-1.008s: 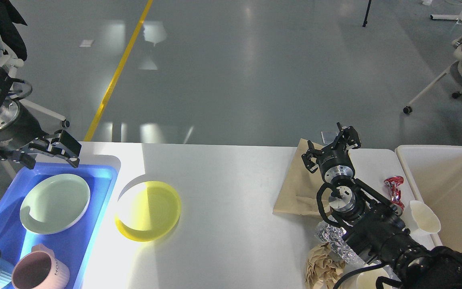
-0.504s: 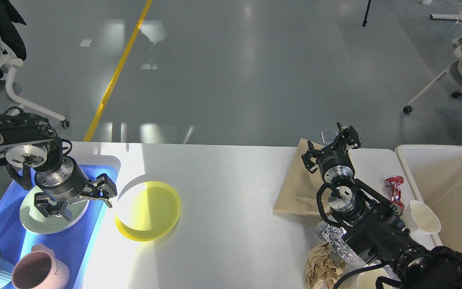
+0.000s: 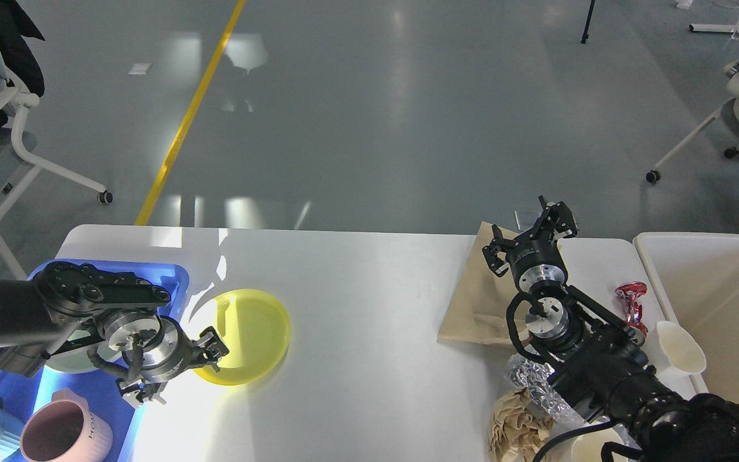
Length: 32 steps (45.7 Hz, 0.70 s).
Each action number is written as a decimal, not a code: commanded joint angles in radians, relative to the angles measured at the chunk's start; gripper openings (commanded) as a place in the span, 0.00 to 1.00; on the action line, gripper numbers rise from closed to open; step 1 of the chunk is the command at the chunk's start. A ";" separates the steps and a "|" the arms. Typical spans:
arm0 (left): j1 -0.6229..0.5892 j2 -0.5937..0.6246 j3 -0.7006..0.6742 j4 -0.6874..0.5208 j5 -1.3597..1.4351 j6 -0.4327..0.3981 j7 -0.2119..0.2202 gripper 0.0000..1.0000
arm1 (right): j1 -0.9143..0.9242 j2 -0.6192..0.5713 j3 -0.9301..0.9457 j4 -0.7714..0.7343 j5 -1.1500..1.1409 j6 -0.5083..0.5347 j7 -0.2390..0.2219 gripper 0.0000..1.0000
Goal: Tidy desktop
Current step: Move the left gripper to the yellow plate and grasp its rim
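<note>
The bench [image 3: 369, 301] is a large rectangular top, glossy white-grey with rounded corners, lying flat across the lower view, sunlit at its left end.

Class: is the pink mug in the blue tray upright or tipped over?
Upright. The pink mug shows its round open mouth facing up, standing in the blue tray.

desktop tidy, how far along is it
Partly done: a pale green plate and two mugs sit in the blue tray. In hand: the left gripper, open, is at the yellow plate's edge. Left on the desktop: that plate, the paper bag, foil, the red wrapper and crumpled paper; the bin looks empty.
</note>
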State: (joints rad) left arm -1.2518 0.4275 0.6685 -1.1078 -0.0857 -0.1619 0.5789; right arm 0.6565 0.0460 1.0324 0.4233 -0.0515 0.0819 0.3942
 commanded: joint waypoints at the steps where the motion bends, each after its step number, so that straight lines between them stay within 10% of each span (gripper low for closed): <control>1: 0.032 -0.026 -0.027 0.009 -0.005 0.056 -0.004 0.91 | 0.000 0.000 0.000 0.000 0.001 0.001 0.000 1.00; 32: 0.095 -0.035 -0.083 0.039 -0.005 0.148 -0.024 0.68 | 0.000 0.000 0.000 0.000 0.001 -0.001 0.000 1.00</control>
State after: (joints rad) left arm -1.1613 0.3881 0.5861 -1.0722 -0.0906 -0.0139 0.5576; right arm 0.6565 0.0460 1.0324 0.4234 -0.0516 0.0826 0.3942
